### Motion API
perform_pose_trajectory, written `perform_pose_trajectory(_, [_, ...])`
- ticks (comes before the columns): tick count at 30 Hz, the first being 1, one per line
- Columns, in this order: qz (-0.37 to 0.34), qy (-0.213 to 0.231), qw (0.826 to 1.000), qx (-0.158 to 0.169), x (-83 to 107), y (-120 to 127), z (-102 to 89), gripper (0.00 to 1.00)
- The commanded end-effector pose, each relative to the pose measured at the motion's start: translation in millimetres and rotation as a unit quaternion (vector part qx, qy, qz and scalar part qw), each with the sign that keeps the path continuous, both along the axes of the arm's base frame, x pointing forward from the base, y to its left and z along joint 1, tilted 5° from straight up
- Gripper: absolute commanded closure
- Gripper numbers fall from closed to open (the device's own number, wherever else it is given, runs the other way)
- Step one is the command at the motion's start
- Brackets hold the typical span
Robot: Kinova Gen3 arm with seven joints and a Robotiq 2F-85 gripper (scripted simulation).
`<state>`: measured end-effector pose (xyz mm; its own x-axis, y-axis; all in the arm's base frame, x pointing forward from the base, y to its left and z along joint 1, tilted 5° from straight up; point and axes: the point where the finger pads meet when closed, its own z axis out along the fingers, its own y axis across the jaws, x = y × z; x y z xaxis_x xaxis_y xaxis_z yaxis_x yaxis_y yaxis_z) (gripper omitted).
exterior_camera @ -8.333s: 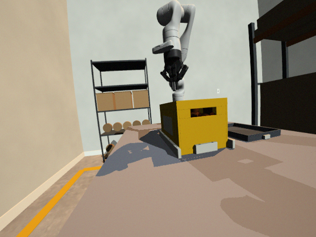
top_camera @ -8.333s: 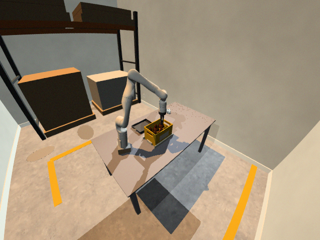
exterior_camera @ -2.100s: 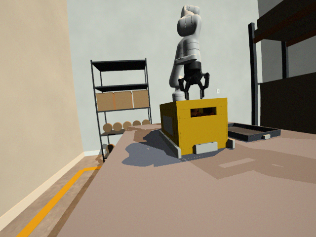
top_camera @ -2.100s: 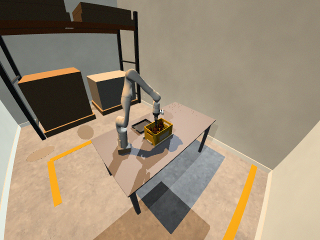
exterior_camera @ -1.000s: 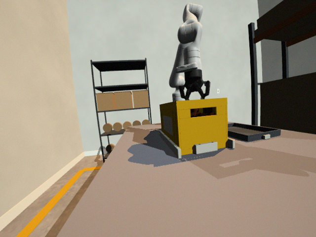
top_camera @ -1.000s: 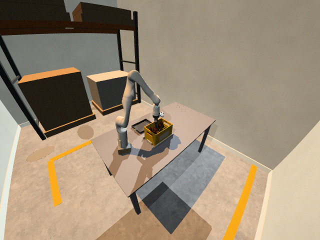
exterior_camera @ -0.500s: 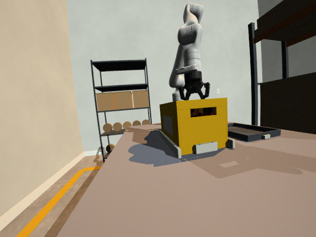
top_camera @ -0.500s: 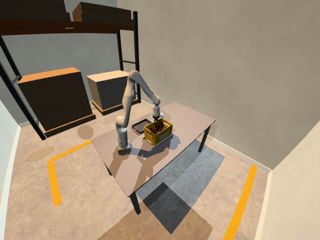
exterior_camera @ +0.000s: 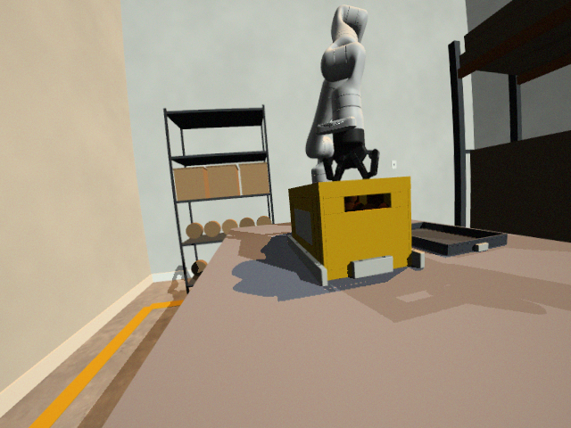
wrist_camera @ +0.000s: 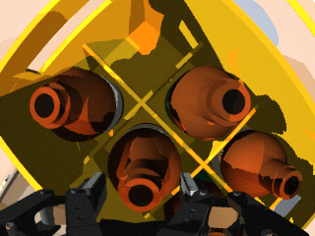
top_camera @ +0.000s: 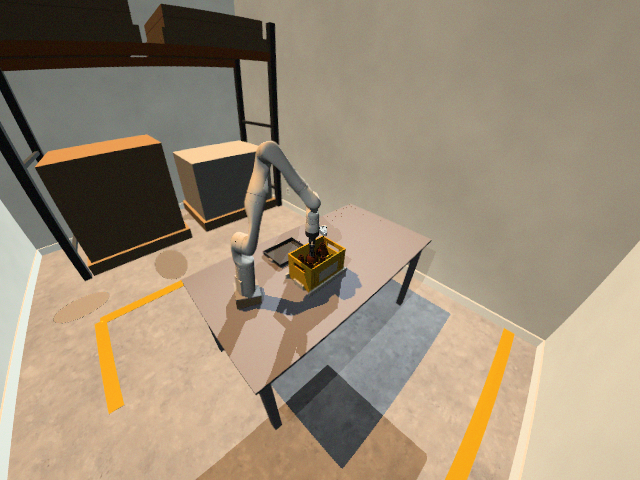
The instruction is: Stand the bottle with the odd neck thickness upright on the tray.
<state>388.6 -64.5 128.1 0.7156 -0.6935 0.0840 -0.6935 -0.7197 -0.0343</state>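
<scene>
The yellow crate (top_camera: pixel 318 266) stands on the table, with brown bottles upright in its cells. In the wrist view several bottles show: one at the left (wrist_camera: pixel 62 105), one at the upper right (wrist_camera: pixel 213 101), one at the right (wrist_camera: pixel 266 167) and one in the middle (wrist_camera: pixel 144 173). A further bottle is mostly hidden under my fingers. My gripper (wrist_camera: pixel 142 185) is open, its fingers dipping past the crate's rim on either side of the middle bottle's neck, apart from it. It also shows in the exterior view (exterior_camera: pixel 351 171). The dark tray (exterior_camera: pixel 454 237) lies empty beside the crate.
Grey stop blocks (exterior_camera: pixel 371 266) sit against the crate's base. The arm's base (top_camera: pixel 248 297) stands on the table near the tray (top_camera: pixel 283 250). A shelf rack (exterior_camera: pixel 219 184) and large boxes stand off the table.
</scene>
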Motion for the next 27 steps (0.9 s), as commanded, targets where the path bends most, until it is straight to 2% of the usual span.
perform_pose_trajectory(1, [0.0, -0.001, 1.0, 0.0, 0.4, 0.0, 0.5, 0.36])
perform_pose_trajectory(21, [0.0, -0.001, 1.0, 0.0, 0.4, 0.0, 0.5, 0.36])
perform_pose_trajectory(22, [0.0, -0.001, 1.0, 0.0, 0.4, 0.0, 0.5, 1.0])
perform_pose_trajectory(27, [0.0, -0.001, 1.0, 0.0, 0.4, 0.0, 0.5, 1.0])
